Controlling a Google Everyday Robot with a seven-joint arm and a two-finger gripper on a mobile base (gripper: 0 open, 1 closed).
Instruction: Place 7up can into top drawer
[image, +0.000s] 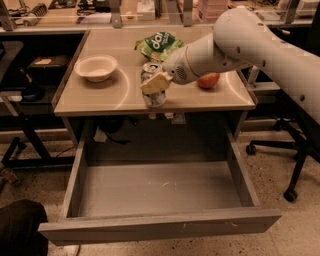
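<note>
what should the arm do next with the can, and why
Probably carry the 7up can forward over the open drawer. The gripper is at the can, which is held just above the table near its front edge, and the top drawer is open just below, so moving it forward would bring it over the drawer.

A white bowl (96, 67) is sitting on the left of the tan desk (100, 100), well apart from a green chip bag (160, 45) lying toward the back middle. A red apple (208, 80) is resting on the right side, near the gripper (155, 84), which is hanging over the desk's front middle. A black office chair base (280, 150) is standing on the speckled floor (300, 225) at the right, and a dark cable (112, 136) is dangling beneath the desk
</note>
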